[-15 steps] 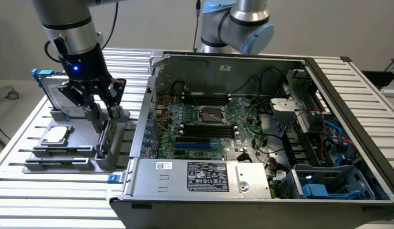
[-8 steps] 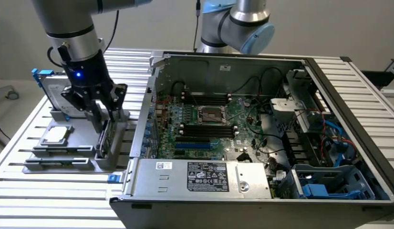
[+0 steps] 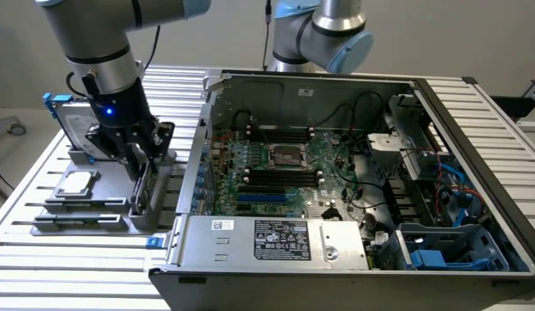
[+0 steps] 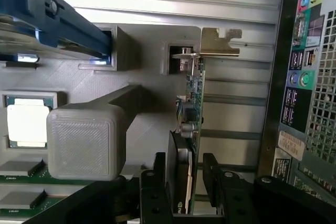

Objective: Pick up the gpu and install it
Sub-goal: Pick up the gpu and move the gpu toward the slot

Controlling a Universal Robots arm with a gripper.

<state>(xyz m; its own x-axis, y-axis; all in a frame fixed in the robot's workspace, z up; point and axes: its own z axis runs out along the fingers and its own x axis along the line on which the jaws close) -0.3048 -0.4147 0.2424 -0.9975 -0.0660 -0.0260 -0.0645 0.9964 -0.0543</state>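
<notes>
Closest to the wrist camera are the claw's [image 4: 185,158] two black fingers [image 4: 157,187]. They are parted and stand one on each side of the gpu [image 4: 191,108] without clamping it, as far as I can judge. The black shroud face sits right against one finger, while a thin strip of light shows between the green board face and the other. So the claw is open around the card, with nothing gripped for certain.

The gpu stands on edge in a slot of the grey holder [image 4: 147,56]. Its long axis runs away from the claw toward its metal bracket [image 4: 218,43] at the far end. The fingers therefore straddle the card across its thin dimension, near the end opposite the bracket — the alignment a lift depends on.

In the exterior view the arm reaches down at the left of the frame. The claw [image 3: 140,165] is lowered onto the holder [image 3: 103,220], and the gpu [image 3: 140,191] sits directly beneath and between its fingers, on the slatted desk [image 3: 43,259]. A square processor chip [image 3: 78,183] lies in the same holder just beside it, toward the exterior view's left. The hard drive with a blue frame [image 3: 65,113] stands behind.

The open computer case [image 3: 337,246] sits just to the exterior view's right of the holder — its motherboard [image 3: 285,175] is exposed and no card is seated there yet.
</notes>
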